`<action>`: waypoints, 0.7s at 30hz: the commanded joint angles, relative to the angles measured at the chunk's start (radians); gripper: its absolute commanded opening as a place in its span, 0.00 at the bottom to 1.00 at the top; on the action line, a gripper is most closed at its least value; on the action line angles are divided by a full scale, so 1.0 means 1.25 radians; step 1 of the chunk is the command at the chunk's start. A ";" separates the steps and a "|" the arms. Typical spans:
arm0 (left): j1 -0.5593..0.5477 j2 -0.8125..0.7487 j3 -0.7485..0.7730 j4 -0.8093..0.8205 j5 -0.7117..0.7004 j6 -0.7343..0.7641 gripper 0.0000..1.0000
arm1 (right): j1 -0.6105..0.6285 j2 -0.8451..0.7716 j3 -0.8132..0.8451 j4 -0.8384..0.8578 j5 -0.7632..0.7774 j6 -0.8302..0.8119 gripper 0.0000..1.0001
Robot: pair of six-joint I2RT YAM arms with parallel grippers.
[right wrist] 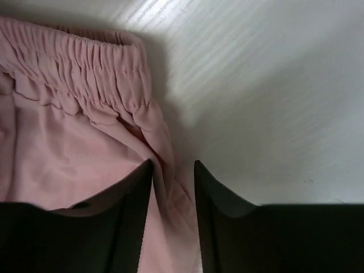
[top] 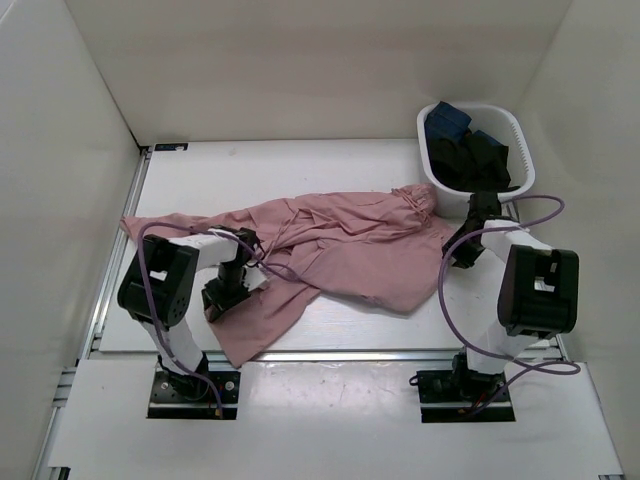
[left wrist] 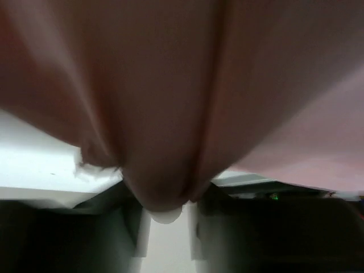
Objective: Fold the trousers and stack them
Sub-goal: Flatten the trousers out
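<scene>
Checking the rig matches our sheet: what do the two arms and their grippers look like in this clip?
The left arm and the right arm both have white links with blocky black joint housings, each on a black base plate. A purple cable loops along each arm. The fingers of the right gripper are dark, matte and taper to points. No markings are legible.

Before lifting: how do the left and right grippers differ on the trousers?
Left gripper sits at a leg, cloth draped over its camera, jaws blurred. Right gripper sits at the gathered waist, jaws visibly apart astride the fabric edge. Both meet the pink trousers.
</scene>
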State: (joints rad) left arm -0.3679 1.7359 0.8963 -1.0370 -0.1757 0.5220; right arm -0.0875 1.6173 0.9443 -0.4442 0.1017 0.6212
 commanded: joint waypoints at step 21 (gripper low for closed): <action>0.483 -0.035 0.341 0.223 -0.192 0.262 0.66 | -0.050 -0.447 -0.148 -0.104 -0.054 0.258 0.00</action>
State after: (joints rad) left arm 0.2722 1.8244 1.4094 -0.7235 -0.4385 0.7467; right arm -0.1505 1.0767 0.6949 -0.5224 0.0158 0.8833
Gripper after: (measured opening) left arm 0.647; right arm 0.005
